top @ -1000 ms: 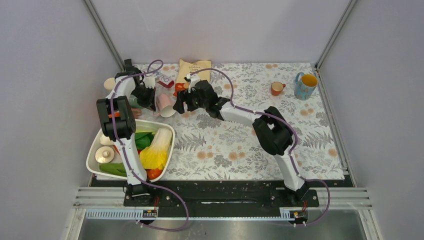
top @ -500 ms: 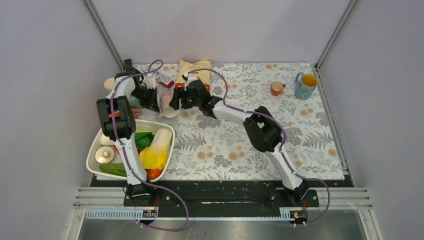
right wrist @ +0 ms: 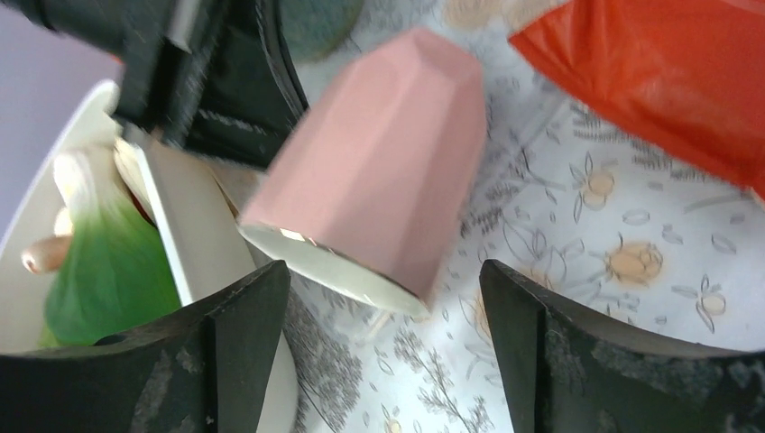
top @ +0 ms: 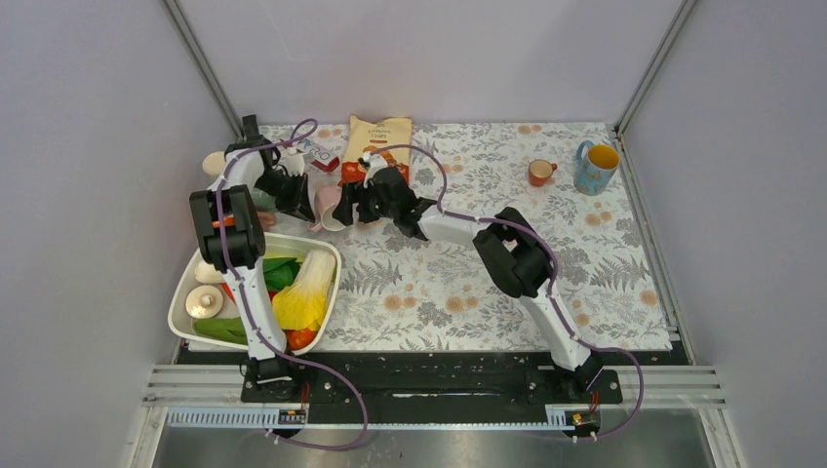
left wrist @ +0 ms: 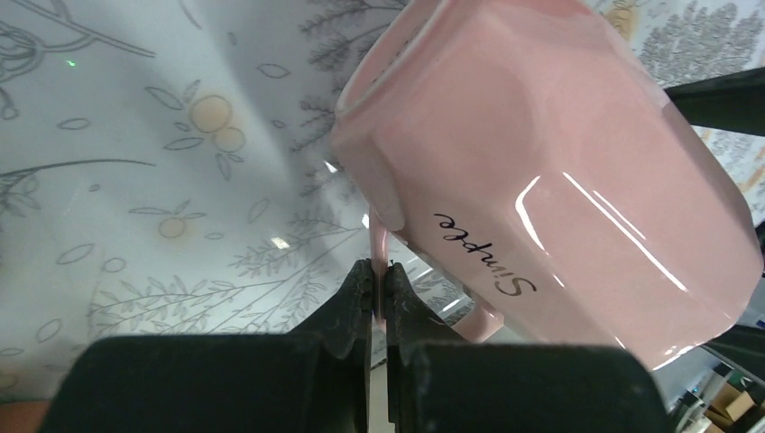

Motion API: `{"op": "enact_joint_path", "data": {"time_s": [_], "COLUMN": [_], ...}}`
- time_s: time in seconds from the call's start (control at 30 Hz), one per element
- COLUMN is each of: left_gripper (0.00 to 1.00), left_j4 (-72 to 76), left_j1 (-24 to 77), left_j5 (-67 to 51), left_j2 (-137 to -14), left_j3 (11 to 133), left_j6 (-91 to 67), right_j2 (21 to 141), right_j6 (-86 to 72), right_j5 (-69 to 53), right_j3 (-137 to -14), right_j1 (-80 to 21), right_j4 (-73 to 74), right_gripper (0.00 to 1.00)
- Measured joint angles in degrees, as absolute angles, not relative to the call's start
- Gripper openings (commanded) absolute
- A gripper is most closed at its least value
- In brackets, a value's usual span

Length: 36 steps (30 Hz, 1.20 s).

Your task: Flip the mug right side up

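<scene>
Two robot arms reach from the near edge over a floral-patterned table mat [top: 468, 283]. Nearest, on the left, sits a white oval plastic tub [top: 179, 292] filled with toy vegetables.

Just beyond the tub, both grippers meet at a pink faceted ceramic mug [top: 327, 203], which is on the left side of the mat and past the tub's far rim. The mug is tilted rather than upright. Its long axis slants, with the open mouth angled partly up toward the right gripper and the flat base lower behind it. Whether the rim touches the mat cannot be told.

The left gripper [left wrist: 378, 275] is clenched on the mug's thin pink handle [left wrist: 379, 248], pinching it between both fingers. The word "Simple" runs along the mug's side.

The right gripper [right wrist: 383, 280] is spread wide, with one finger on each side of the mug's mouth and a gap showing at each.

Farther back lie a red foil packet [right wrist: 668, 81] and a yellow snack bag [top: 378, 135]. At the far right stand a small orange cup [top: 539, 173] and a blue mug with a yellow inside [top: 595, 166], both upright.
</scene>
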<state>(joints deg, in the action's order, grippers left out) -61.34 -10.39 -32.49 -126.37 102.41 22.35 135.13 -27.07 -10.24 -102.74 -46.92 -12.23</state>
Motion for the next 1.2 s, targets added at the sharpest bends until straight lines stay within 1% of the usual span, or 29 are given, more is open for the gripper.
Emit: {"op": "enact_joint_path", "data": {"time_s": [0.1, 0.17, 0.33, 0.43, 0.5, 0.53, 0.57, 0.63, 0.67, 0.7, 0.77, 0.8, 0.83, 0.93, 0.97, 1.07, 1.2], "left_gripper": [0.00, 0.00, 0.00, 0.00, 0.00, 0.00, 0.00, 0.00, 0.00, 0.00, 0.00, 0.06, 0.21, 0.87, 0.98, 0.99, 0.99], "left_j4": [-62.72, -63.48, -64.95, -65.30, -65.78, -66.06, -66.24, -66.54, -67.11, -67.90, -69.30, -69.34, -69.14, -69.30, -69.45, -69.25, -65.56], "left_j1": [-10.26, -10.11, -9.69, -9.50, -9.43, -9.43, -9.43, -9.58, -9.82, -9.93, -9.74, -9.61, -9.56, -9.52, -9.34, -8.95, -8.67], "left_j5": [-33.95, -34.85, -36.21, -37.32, -38.26, -38.65, -38.89, -39.31, -39.46, -39.99, -40.58, -40.58, -40.73, -42.37, -42.54, -42.24, -40.05], "left_j2": [-126.43, -126.43, -126.43, -126.39, -126.15, -125.95, -125.69, -125.12, -124.62, -124.16, -122.76, -122.28, -121.95, -120.84, -120.36, -119.00, -116.53], "left_j3": [102.91, 103.18, 103.15, 102.89, 102.41, 102.17, 101.91, 101.71, 101.58, 101.49, 101.08, 100.97, 100.97, 100.99, 101.03, 102.43, 104.88], "left_j6": [22.00, 21.93, 21.93, 22.00, 22.11, 22.24, 22.22, 22.22, 22.06, 21.41, 20.27, 20.32, 20.56, 23.35, 24.14, 24.36, 22.02], "right_j2": [133.62, 133.36, 133.36, 133.36, 133.36, 133.36, 133.36, 133.36, 133.36, 133.36, 133.40, 133.21, 132.90, 131.57, 131.13, 128.49, 121.32], "right_j6": [-26.26, -25.93, -26.04, -26.41, -26.61, -26.59, -26.57, -26.00, -25.43, -24.77, -24.88, -24.73, -24.58, -24.75, -25.02, -25.82, -25.65], "right_j5": [-11.42, -11.70, -11.46, -11.22, -11.03, -10.94, -10.63, -9.78, -9.10, -8.16, -6.04, -5.50, -4.97, -4.19, -4.08, -3.99, -4.12], "right_j3": [-96.36, -94.00, -95.20, -96.75, -97.54, -98.02, -98.48, -99.20, -99.29, -99.35, -99.29, -99.26, -99.24, -98.89, -98.87, -98.24, -95.81], "right_j1": [-46.89, -46.87, -46.74, -46.65, -46.59, -46.52, -46.46, -46.37, -46.26, -46.15, -46.11, -46.09, -46.06, -45.36, -44.95, -42.30, -36.71], "right_j4": [-16.43, -17.80, -17.08, -16.99, -16.64, -15.90, -14.98, -13.34, -12.75, -11.68, -10.52, -10.22, -10.11, -7.51, -6.39, -1.83, 6.13], "right_gripper": [0.89, 0.88, 0.82, 0.75, 0.67, 0.57, 0.45, 0.15, 0.03, 0.00, 0.00, 0.00, 0.00, 0.00, 0.00, 0.00, 0.00]}}
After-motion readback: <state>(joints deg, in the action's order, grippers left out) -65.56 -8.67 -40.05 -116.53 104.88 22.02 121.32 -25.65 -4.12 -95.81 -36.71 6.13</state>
